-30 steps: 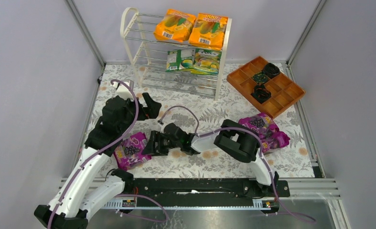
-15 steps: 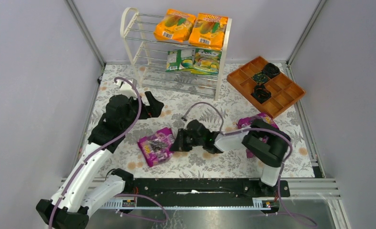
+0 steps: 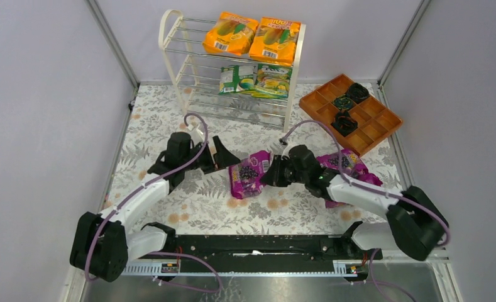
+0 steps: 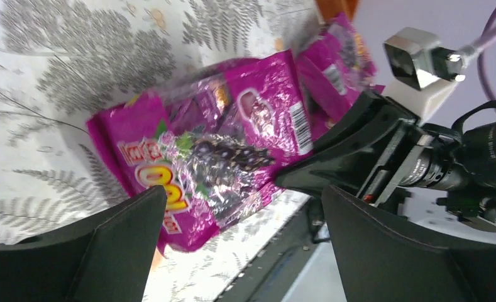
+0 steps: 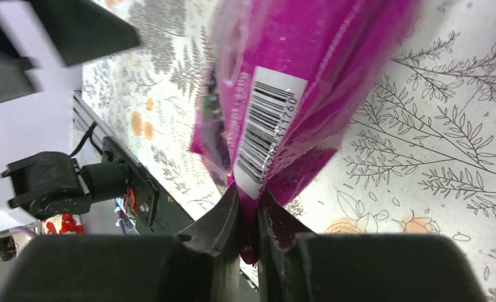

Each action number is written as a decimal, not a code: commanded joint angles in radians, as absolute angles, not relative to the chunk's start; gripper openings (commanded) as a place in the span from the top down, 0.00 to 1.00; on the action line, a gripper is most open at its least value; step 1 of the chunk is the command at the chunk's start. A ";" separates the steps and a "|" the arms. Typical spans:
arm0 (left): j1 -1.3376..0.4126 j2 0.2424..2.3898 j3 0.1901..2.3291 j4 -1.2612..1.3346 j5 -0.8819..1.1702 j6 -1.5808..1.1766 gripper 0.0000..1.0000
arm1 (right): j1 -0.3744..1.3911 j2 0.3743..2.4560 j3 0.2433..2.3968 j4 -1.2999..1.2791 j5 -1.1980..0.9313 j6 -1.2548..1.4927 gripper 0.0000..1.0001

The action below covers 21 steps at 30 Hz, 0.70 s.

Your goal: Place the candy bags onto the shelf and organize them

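Observation:
My right gripper [image 3: 271,173] is shut on the edge of a purple grape candy bag [image 3: 248,174] and holds it over the floral mat at mid table; the pinch shows in the right wrist view [image 5: 248,201]. My left gripper [image 3: 225,157] is open, just left of that bag, its jaws on either side of the bag's end in the left wrist view [image 4: 242,214]. More purple bags [image 3: 349,167] lie behind the right arm. The cream shelf [image 3: 232,66] holds two orange bags [image 3: 253,36] on top and green-yellow bags [image 3: 255,80] on the middle tier.
An orange compartmented tray [image 3: 374,123] with black round objects stands at the back right. Grey walls close in on both sides. A black rail [image 3: 258,245] runs along the near edge.
My right gripper has carried the purple bag from the near left to the middle of the mat. My left gripper has swung right and down, now beside the bag.

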State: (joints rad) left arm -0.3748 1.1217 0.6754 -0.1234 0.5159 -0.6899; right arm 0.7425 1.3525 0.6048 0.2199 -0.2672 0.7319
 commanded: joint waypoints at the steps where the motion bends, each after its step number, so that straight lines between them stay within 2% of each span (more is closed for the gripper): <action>1: -0.295 1.083 0.491 0.433 0.819 -1.040 0.01 | 0.736 1.170 0.661 0.171 -0.223 0.671 1.00; 3: -0.279 1.087 0.440 0.639 0.861 -1.154 0.01 | 0.735 1.109 0.691 0.140 -0.204 0.661 1.00; 8: -0.276 1.084 0.416 0.805 0.876 -1.287 0.01 | 0.735 0.996 0.799 0.075 -0.192 0.606 1.00; 12: -0.277 1.148 0.411 0.988 0.919 -1.432 0.01 | 0.736 0.961 0.890 0.101 -0.281 0.554 1.00; 18: -0.289 1.351 0.376 1.538 0.946 -1.825 0.01 | 0.735 0.980 1.009 0.186 -0.427 0.502 1.00; 21: -0.313 1.392 0.382 1.600 0.939 -1.892 0.01 | 0.737 0.999 1.044 0.250 -0.492 0.502 1.00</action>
State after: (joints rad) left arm -0.2886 1.3518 0.3901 1.2705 0.9123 -1.6833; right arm 0.7376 1.0016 0.9455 0.0418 -0.3550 0.5449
